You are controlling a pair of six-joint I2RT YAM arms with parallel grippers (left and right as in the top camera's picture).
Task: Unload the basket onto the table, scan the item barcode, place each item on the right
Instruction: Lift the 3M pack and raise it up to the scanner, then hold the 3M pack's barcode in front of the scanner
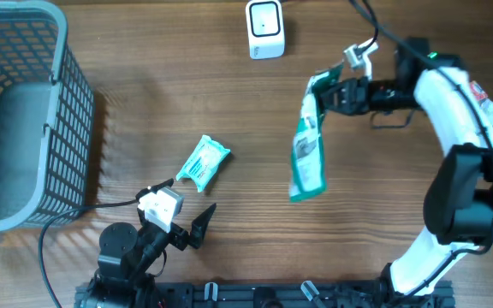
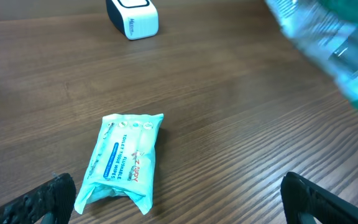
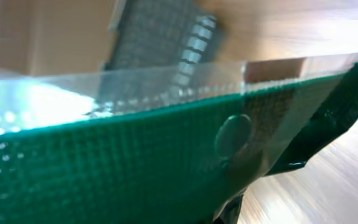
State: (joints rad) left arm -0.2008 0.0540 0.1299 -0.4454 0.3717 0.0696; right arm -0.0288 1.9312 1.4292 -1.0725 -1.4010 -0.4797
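Several packaged items are seen, among them one pale blue wipes pack point(image 1: 204, 162), a little toward 8 o'clock from centre, and one green pouch point(image 1: 308, 154), a little toward 3 o'clock. One white scanner point(image 1: 265, 27) is seen at 12 o'clock. One grey mesh basket point(image 1: 75, 128) is found at 9 o'clock. Two arms are counted, the left arm point(image 1: 122, 252) at 7 o'clock and the right arm point(image 1: 452, 111) at 3 o'clock. Two pincers are counted, one per arm: the left pincer point(image 2: 178, 186) and the right pincer point(image 1: 328, 90). One wooden surface point(image 1: 144, 51) is seen.
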